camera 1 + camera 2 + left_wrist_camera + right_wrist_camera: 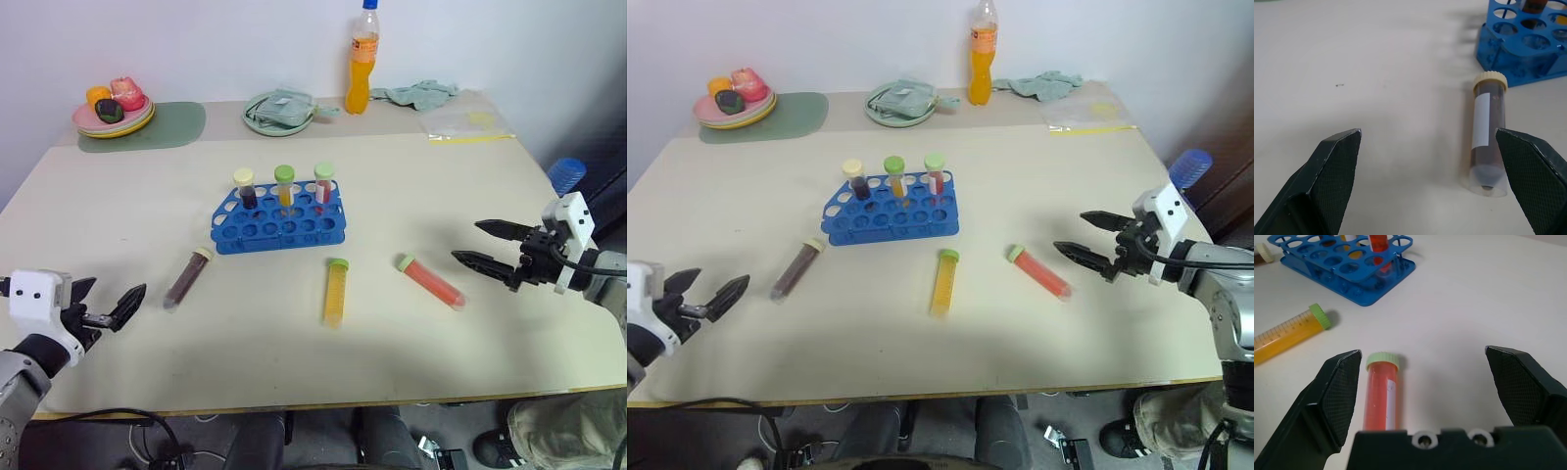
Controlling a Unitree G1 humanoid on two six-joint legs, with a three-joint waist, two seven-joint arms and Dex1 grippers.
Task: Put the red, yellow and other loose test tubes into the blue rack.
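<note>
Tubes lie loose on the worktop [490, 196] before the blue rack [279, 225]; left gripper [108, 305] and right gripper [487, 245] both gape empty.

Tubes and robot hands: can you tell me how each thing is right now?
red tube: lying loose on the table, capped
yellow tube: lying loose, capped
dark tube: lying loose, capped
blue rack: upright, three capped tubes standing in its back row
left hand: open, holding nothing
right hand: open, holding nothing
orange bottle: upright, cap on
</note>
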